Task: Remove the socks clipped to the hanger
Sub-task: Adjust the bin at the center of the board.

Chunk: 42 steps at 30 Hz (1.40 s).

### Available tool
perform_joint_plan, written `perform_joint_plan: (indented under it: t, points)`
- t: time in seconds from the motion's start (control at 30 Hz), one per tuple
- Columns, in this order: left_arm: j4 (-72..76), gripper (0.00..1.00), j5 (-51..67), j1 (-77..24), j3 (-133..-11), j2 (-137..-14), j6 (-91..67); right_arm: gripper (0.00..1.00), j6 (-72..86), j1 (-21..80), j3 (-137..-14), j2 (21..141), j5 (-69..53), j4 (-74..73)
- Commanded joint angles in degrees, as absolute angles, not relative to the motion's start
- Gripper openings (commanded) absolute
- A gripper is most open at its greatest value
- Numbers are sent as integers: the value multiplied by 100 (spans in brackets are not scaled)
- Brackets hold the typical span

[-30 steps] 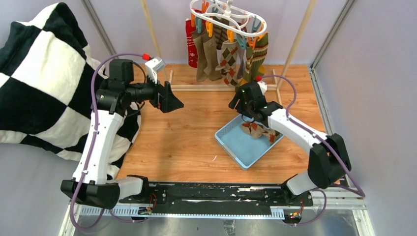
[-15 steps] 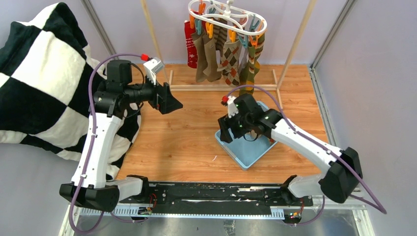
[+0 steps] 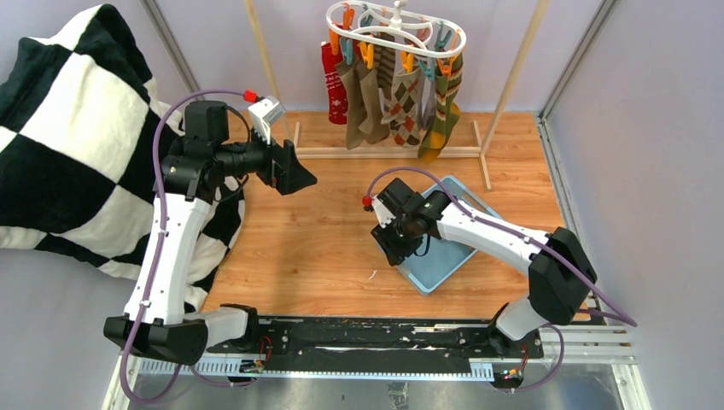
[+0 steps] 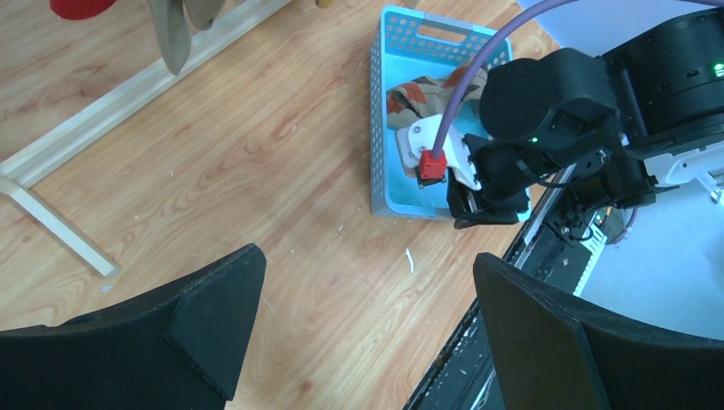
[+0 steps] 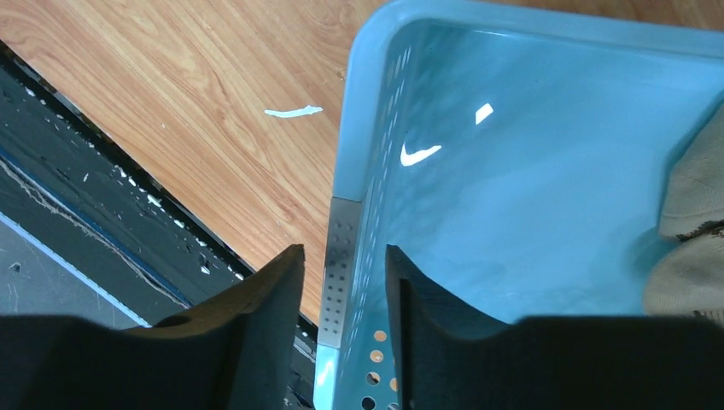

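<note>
The white oval hanger (image 3: pixel 397 30) hangs at the back with orange and teal pins. Several socks (image 3: pixel 401 94) are clipped to it, a red one (image 3: pixel 333 81) at the left. Their toes show in the left wrist view (image 4: pixel 171 34). An argyle sock (image 4: pixel 418 94) lies in the blue basket (image 3: pixel 444 265). My right gripper (image 3: pixel 394 248) is low at the basket's near-left corner. Its jaws (image 5: pixel 343 252) stand narrowly apart astride the basket wall (image 5: pixel 512 213), a gap on one side. My left gripper (image 3: pixel 303 179) is wide open (image 4: pixel 367 256) and empty above the floor.
A black-and-white checkered blanket (image 3: pixel 68 128) fills the left side behind my left arm. The wooden rack's base bar (image 3: pixel 384 152) lies under the socks, and its posts rise on both sides. A taupe fabric (image 5: pixel 691 231) lies in the basket at the right edge of the right wrist view.
My right arm has swung from near the hanging socks down to the basket's near-left corner. The hanger has swung a little and hangs straighter. My left arm has not moved.
</note>
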<state>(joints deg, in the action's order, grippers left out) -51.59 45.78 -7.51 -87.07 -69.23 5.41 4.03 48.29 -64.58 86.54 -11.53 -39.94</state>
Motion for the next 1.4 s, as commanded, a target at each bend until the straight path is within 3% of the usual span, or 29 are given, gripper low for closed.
perform_joint_plan:
  t: [0.0,0.13,0.27,0.53,0.93,1.03,1.3,1.37]
  points:
    - [-5182,100,4517,-694,-8890,-6939,518,39,451,4922,-6702,8890,-1039,-4088]
    - [-5190,100,4478,-694,-8904,-6928,534,25,809,4922,-6772,9030,-962,-3762]
    - [-5186,100,4478,-694,-8925,-6917,520,1,1293,4927,-6913,9219,-580,-3417]
    - [-5187,100,4509,-694,-8982,-6913,527,0,2934,4913,-7263,9682,493,-3137]
    - [-5186,100,4544,-694,-8995,-7005,630,0,4596,4900,-7316,9802,799,-2755]
    - [-5186,100,4548,-694,-9034,-7054,650,11,4477,4851,-7440,9813,934,-2759]
    - [-5218,100,4658,-694,-9079,-7119,687,66,3600,4444,-7178,8846,958,-2636]
    - [-5250,100,4698,-694,-9077,-7124,729,70,3283,4373,-7017,8425,729,-2372]
